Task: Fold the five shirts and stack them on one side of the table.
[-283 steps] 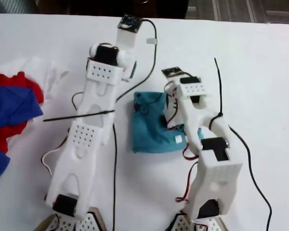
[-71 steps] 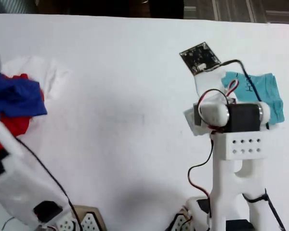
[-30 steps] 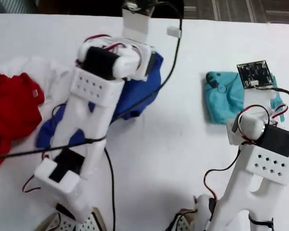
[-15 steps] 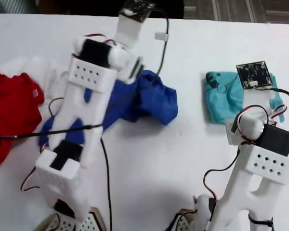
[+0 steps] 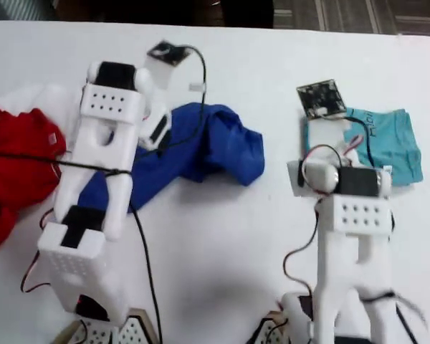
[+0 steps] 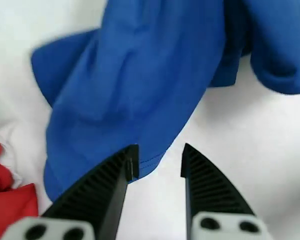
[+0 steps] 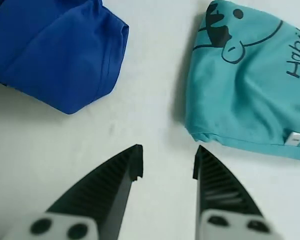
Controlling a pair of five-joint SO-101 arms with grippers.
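A crumpled blue shirt (image 5: pixel 208 147) lies at the table's middle. The left gripper (image 6: pixel 160 160) hangs open just above the shirt's hem, with nothing between its fingers. A folded teal shirt (image 5: pixel 394 140) with a dark print rests at the right. My right gripper (image 7: pixel 167 160) is open over bare table, between the blue shirt's (image 7: pixel 55 50) bunched end and the teal shirt's (image 7: pixel 245 85) near edge. A red shirt (image 5: pixel 14 158) lies heaped at the far left on a white one (image 5: pixel 54 100).
The white table (image 5: pixel 222 251) has free room along its front and between the blue and teal shirts. Black cables trail from both arms over the cloth. The table's far edge runs close behind the shirts.
The left arm has drawn back to the left, leaving the blue shirt lying in the middle. The right arm has swung left, uncovering more of the teal shirt.
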